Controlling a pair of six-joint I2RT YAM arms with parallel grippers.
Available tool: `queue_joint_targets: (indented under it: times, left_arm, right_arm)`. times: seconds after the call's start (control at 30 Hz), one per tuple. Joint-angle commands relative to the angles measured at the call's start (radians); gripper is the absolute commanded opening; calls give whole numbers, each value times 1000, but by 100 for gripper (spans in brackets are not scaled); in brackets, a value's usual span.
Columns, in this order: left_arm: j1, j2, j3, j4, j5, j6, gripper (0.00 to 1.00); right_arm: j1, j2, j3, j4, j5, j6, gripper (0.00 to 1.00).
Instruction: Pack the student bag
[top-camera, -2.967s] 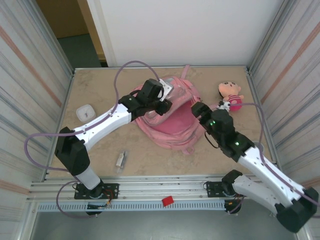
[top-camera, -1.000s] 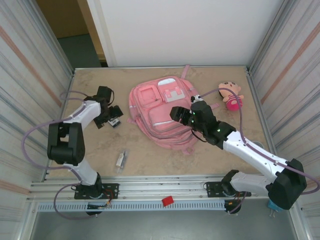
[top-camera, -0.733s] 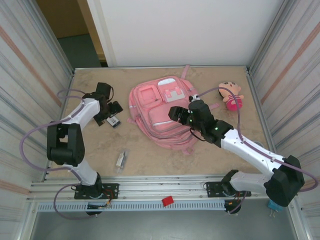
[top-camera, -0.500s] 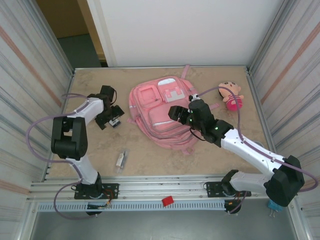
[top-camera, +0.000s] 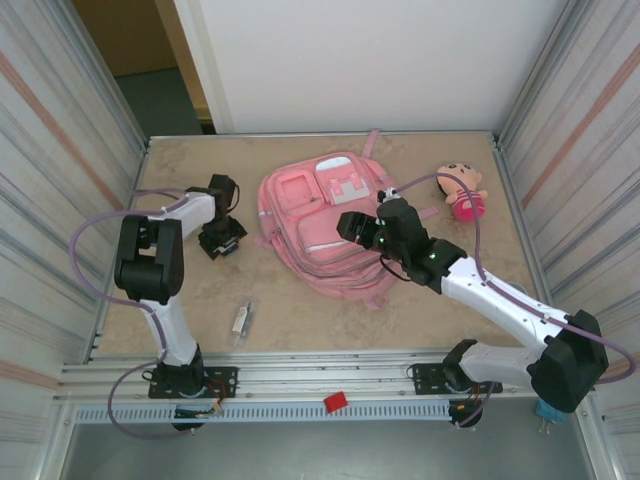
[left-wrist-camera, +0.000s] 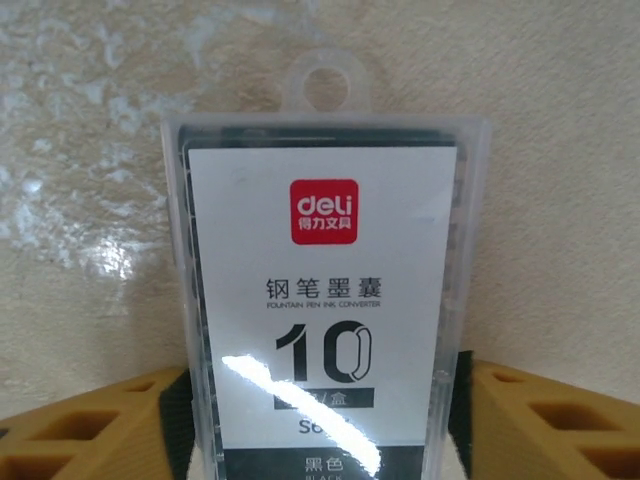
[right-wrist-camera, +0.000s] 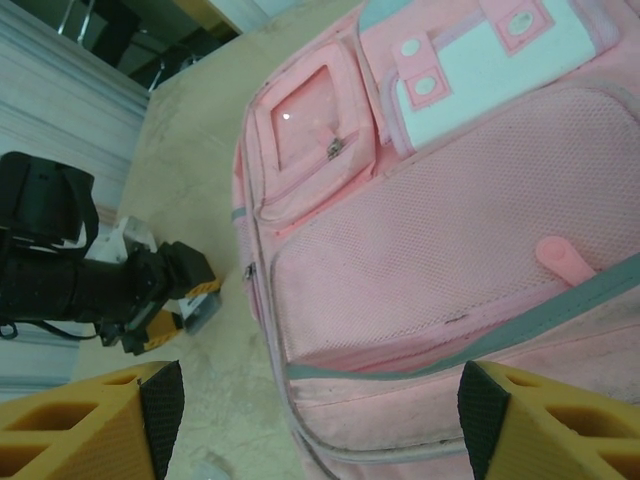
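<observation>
Left fingers (left-wrist-camera: 90, 420) straddle a clear ink cartridge box (left-wrist-camera: 322, 300) lying flat on the table (top-camera: 300, 310). The box's long axis runs straight out along the fingers, hang-tab end farthest away. The pads sit at its two long sides, possibly touching; cannot tell if it is actually clamped. The student bag (top-camera: 325, 225) lies flat and front-up mid-table, just to the right of this box, so the left arm is the one placed to carry it over. Right fingers (right-wrist-camera: 80, 420) are spread wide and hold nothing, hovering over the bag's lower mesh front pocket. The bag's pockets look zipped, with no opening showing and contents hidden. A doll (top-camera: 462, 192) lies on the table to the bag's right, outside it.
</observation>
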Motion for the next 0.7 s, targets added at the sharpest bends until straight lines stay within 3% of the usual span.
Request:
queue_joint_targets:
  times: [0.0,0.17,0.33,0.53,0.67]
  left_arm:
    - [-4,10,-12,38,17,-24,60]
    - [-7,-47,-49,39,19,-32,51]
    - [-33,-186,-89,23,66,-25,49]
    - [-123,-444,-158,55,144,-100,47]
    - [-176,-602,-272,217,246,-263,46]
  right_arm:
    - [-18,4,22,-13,-6,-19,74]
    - [-33,0,20,-16,-24,-18,74]
    - [-34,-19,-15,38,-50,-21,74]
    - [-30,-84,-153,258,-104,8,73]
    - [4,-115,-271,498,-115,18,73]
